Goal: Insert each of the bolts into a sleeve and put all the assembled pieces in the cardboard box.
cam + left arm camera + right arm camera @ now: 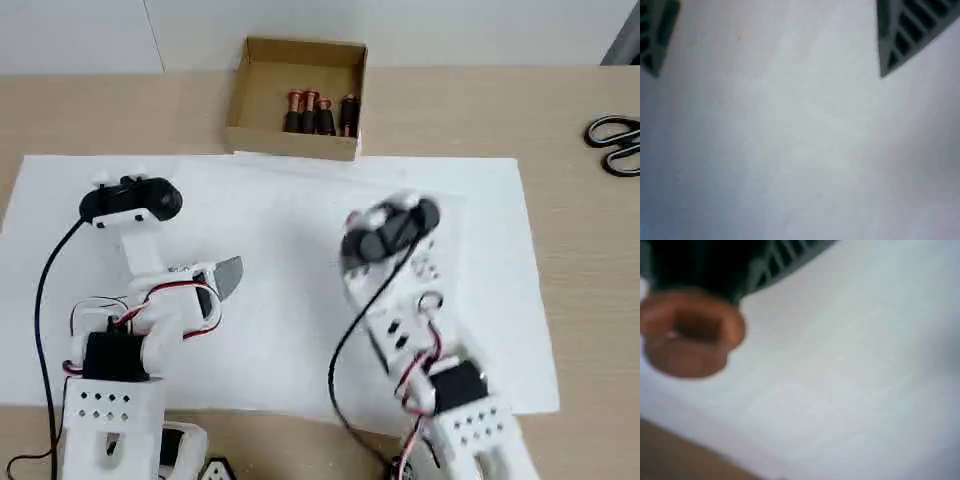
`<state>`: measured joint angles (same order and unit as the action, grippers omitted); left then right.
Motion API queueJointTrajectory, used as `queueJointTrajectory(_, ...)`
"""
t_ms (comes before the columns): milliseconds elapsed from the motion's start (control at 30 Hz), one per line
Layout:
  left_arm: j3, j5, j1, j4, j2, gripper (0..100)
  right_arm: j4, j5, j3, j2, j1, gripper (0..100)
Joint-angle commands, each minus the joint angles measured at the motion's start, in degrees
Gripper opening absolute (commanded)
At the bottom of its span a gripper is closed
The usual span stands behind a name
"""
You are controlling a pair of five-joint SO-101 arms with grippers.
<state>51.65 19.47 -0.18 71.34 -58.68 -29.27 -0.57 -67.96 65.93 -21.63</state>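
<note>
The cardboard box [251, 92] stands at the back of the table with several copper-and-black assembled pieces [320, 113] lying inside it. My right gripper [355, 226] hovers over the white paper in front of the box, a little to its right. It is shut on another piece, whose copper end [690, 335] and black body show close up under the ribbed finger [785, 255]. My left gripper [222, 280] is low over the paper at the left. Its two ribbed fingers [900, 35] stand wide apart with bare paper between them.
A large white paper sheet [290, 200] covers the middle of the wooden table [500, 110]. Black-handled scissors [615, 140] lie at the far right edge. The paper's edge and bare wood [670, 455] show in the right wrist view.
</note>
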Motion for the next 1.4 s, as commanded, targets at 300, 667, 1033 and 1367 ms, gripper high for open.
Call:
queueJointTrajectory(300,-0.31,-0.18,-0.18,-0.18,-0.53,26,6.64,0.53,64.09,-59.74,4.09,0.4)
queueJointTrajectory(667,-0.31,-0.18,-0.18,-0.18,-0.53,26,19.65,0.44,105.14,-108.26,4.26,0.4)
queueJointTrajectory(1033,-0.31,-0.18,-0.18,-0.18,-0.53,26,19.3,0.35,119.47,-126.11,4.26,7.1)
queueJointTrajectory(1367,-0.31,-0.35,-0.18,-0.18,-0.53,26,12.35,0.26,124.92,-125.93,4.88,25.9)
